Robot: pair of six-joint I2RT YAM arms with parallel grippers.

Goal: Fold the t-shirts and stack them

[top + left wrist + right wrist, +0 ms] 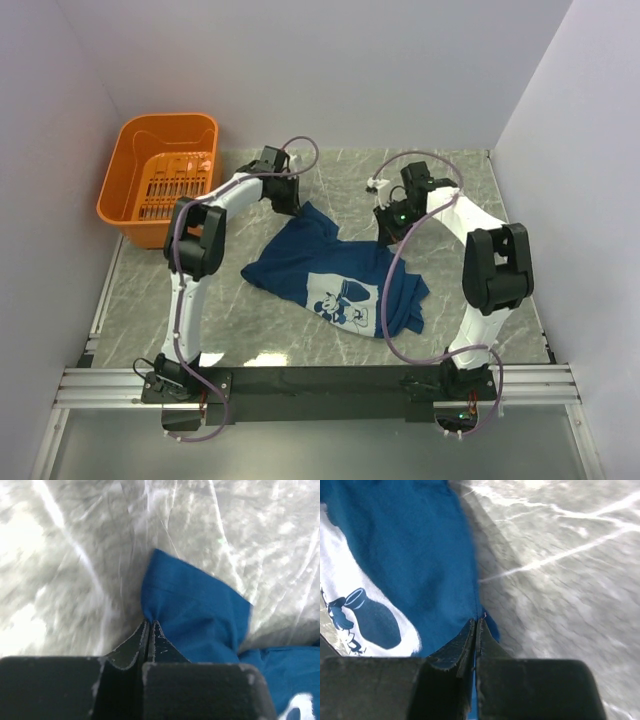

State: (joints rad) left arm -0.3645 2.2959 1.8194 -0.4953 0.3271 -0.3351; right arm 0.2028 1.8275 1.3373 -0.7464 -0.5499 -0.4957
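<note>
A dark blue t-shirt (330, 272) with a white cartoon print lies crumpled in the middle of the grey marble table. At its far left corner my left gripper (290, 203) is shut on the t-shirt; the wrist view has the jaws pinched on a blue fabric edge (186, 600). My right gripper (385, 232) is shut on the t-shirt at its far right edge, and in the right wrist view blue cloth (420, 555) with the white print sits between and left of the closed jaws (477, 622).
An orange plastic basket (160, 178) stands at the back left corner of the table. White walls close in the table on the left, back and right. The arms' base rail (320, 385) runs along the near edge.
</note>
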